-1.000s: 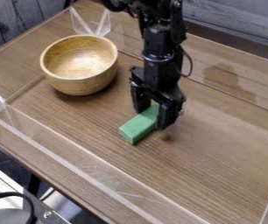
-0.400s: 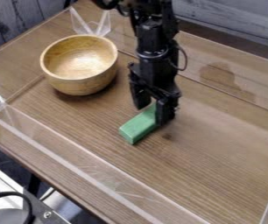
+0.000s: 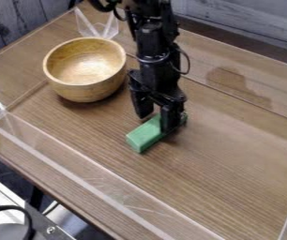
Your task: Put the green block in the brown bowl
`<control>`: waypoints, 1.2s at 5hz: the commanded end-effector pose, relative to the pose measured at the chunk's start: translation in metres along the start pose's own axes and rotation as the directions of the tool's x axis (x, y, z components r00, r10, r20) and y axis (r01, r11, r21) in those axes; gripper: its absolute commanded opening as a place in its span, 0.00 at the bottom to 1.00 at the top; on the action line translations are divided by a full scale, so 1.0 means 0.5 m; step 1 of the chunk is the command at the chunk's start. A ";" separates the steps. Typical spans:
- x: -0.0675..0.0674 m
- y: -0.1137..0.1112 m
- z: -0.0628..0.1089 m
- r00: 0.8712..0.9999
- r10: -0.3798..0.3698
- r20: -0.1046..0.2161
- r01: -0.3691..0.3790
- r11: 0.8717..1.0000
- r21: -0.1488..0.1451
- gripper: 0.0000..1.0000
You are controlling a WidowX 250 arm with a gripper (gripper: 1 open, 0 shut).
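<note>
Shifting left over the green block (image 3: 147,135), the gripper (image 3: 158,116) is hanging wide open, holding nothing. Block's lying right of the brown bowl (image 3: 86,68); probably light, rigid — pinching its long sides looks best.

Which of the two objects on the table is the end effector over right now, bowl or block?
The bright green rectangular block; the open end effector sits at its far end. The round light-brown wooden bowl stands apart, empty.

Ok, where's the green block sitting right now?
In the camera view the green block lies on the wooden table near the middle, directly under the open end effector, below and to the right of the brown bowl and not in it.
</note>
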State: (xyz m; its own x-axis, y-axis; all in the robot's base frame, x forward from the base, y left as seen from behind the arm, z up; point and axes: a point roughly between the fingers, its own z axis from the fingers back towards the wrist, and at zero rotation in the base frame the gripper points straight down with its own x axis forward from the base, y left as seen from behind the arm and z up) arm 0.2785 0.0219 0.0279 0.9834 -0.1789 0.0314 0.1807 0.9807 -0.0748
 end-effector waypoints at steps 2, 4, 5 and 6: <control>0.013 -0.028 -0.004 0.999 0.035 0.003 -0.035 0.999 0.026 0.00; 0.020 -0.026 0.011 0.997 0.072 -0.010 -0.072 0.997 0.011 0.00; 0.017 -0.026 0.021 0.997 0.072 -0.024 -0.072 0.997 0.018 0.00; 0.015 -0.030 0.046 0.997 0.078 0.002 -0.078 0.996 0.031 0.00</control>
State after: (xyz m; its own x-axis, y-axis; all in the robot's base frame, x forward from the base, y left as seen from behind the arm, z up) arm 0.2714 0.0080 0.0332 0.9944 -0.0950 -0.0456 0.0922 0.9940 -0.0596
